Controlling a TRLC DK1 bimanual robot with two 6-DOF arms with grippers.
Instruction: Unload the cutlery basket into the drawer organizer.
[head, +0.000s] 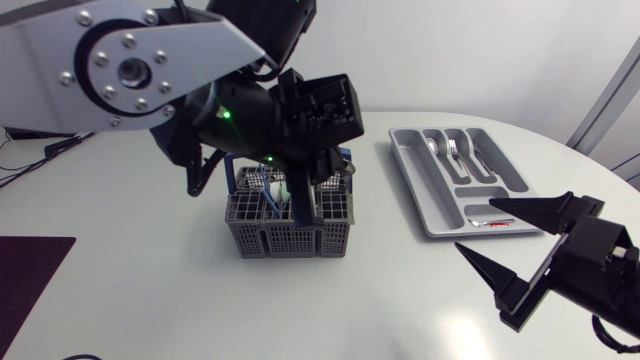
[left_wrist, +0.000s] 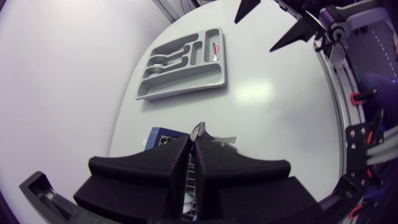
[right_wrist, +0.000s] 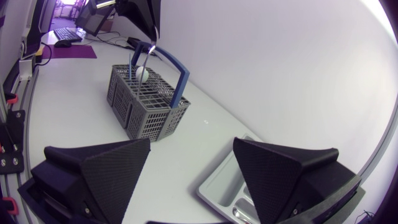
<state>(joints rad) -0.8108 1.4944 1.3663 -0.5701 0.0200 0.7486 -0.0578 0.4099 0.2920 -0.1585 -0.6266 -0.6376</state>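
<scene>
Bright overhead light, soft glare on table (head: 400, 300) (faint shadows).

From the left wrist, the fingers (left_wrist: 149, 177) of the left end effector (left_wrist: 194, 134) mask nearly all of the cutlery basket (left_wrist: 163, 135). The thin metal piece (left_wrist: 200, 129) pinched at their tips shows too little to identify. In the head view the left arm (head: 150, 60) covers the basket's rear and most of its handle. From the right wrist, the drawer organizer (right_wrist: 217, 180) is cut off behind a finger (right_wrist: 286, 174) of the right end effector (right_wrist: 192, 143). The red-marked item (head: 490, 222) in the organizer is too small to tell.
</scene>
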